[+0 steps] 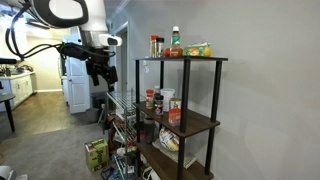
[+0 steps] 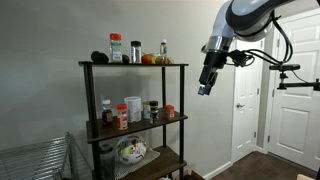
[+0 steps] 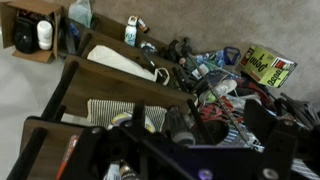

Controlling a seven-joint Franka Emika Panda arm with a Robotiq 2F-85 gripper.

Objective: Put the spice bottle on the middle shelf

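The spice bottle (image 1: 176, 41), white-capped with a reddish body, stands on the top shelf beside a brown-orange jar (image 1: 155, 46); both also show in an exterior view as the bottle (image 2: 135, 50) and the jar (image 2: 115, 47). The middle shelf (image 1: 197, 126) is a dark wooden board in the black-framed unit, holding several jars and a white cup; it also shows in an exterior view (image 2: 150, 126). My gripper (image 1: 100, 70) hangs in the air beside the unit at about top-shelf height, apart from it, open and empty; it also shows in an exterior view (image 2: 205, 86). In the wrist view the gripper (image 3: 165, 130) looks down on floor clutter.
A yellow-green packet (image 1: 198, 49) lies on the top shelf. A wire rack (image 1: 122, 115) stands next to the unit. The floor below holds a yellow-green box (image 3: 265, 65), a cardboard box (image 3: 30, 30) and loose clutter. A white door (image 2: 290, 100) is behind the arm.
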